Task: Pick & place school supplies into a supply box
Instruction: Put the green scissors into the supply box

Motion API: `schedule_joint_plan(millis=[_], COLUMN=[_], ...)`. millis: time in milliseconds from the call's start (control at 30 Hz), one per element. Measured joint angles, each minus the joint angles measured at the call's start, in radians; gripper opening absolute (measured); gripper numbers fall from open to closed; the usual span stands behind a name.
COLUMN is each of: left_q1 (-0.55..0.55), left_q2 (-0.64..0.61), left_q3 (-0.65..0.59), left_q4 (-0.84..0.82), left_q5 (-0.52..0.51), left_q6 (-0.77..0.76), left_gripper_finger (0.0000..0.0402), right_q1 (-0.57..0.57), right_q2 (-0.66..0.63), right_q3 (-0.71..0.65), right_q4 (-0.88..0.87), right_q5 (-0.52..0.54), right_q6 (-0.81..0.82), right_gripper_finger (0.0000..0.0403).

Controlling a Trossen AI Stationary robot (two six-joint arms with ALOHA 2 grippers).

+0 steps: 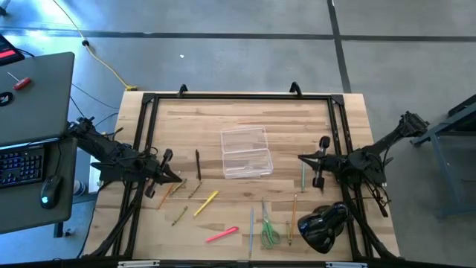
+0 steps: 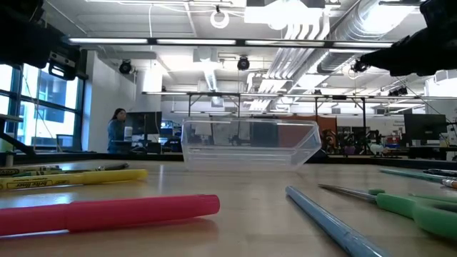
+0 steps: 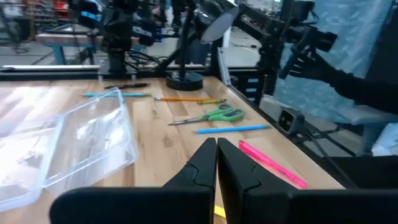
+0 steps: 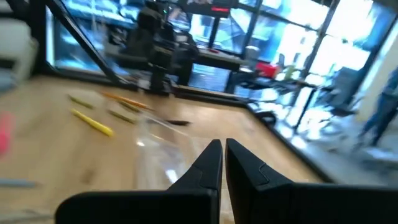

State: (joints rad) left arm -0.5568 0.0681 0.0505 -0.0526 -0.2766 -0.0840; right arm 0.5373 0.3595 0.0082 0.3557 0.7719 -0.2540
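The left pincer (image 1: 177, 179), fingers together and empty, hovers over the counter (image 1: 223, 119) left of the clear supply box (image 1: 245, 152) at centre, pens and scissors (image 1: 268, 234) scattered nearer, and the right pincer (image 1: 301, 158), likewise together, hovers right of the box.

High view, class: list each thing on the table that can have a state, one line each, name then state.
Box: lid open, nothing inside, flat on the table.
Scissors: blades closed, lying flat.
Pink pen: lying loose, outside the box.
Yellow pen: lying loose, outside the box.
Left gripper: shut, holding nothing.
Right gripper: shut, holding nothing.
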Motion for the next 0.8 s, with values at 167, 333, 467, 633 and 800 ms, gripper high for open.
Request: schedule_joint_plan(millis=[167, 333, 467, 633, 800], left_q1=[0.000, 0.000, 0.000, 0.000, 0.000], left_q2=[0.000, 0.000, 0.002, 0.004, 0.021], left_q3=[0.000, 0.000, 0.001, 0.001, 0.001], left_q4=[0.032, 0.086, 0.107, 0.110, 0.124], left_q5=[-0.136, -0.202, -0.208, -0.291, -0.325], left_q6=[0.000, 0.000, 0.000, 0.000, 0.000], left_gripper_finger=[0.0046, 0.0047, 0.0047, 0.0047, 0.0047], right_q1=[0.000, 0.000, -0.008, -0.019, -0.051], right_q2=[0.000, 0.000, 0.000, -0.001, 0.000], right_q3=[0.000, 0.000, 0.000, 0.000, 0.002], right_q4=[0.000, 0.025, 0.085, 0.233, 0.259], right_q5=[0.000, -0.055, -0.142, -0.149, -0.114], right_q6=[-0.052, 0.053, -0.009, -0.114, -0.044], right_gripper_finger=[0.0000, 0.0000, 0.0000, 0.0000, 0.0002])
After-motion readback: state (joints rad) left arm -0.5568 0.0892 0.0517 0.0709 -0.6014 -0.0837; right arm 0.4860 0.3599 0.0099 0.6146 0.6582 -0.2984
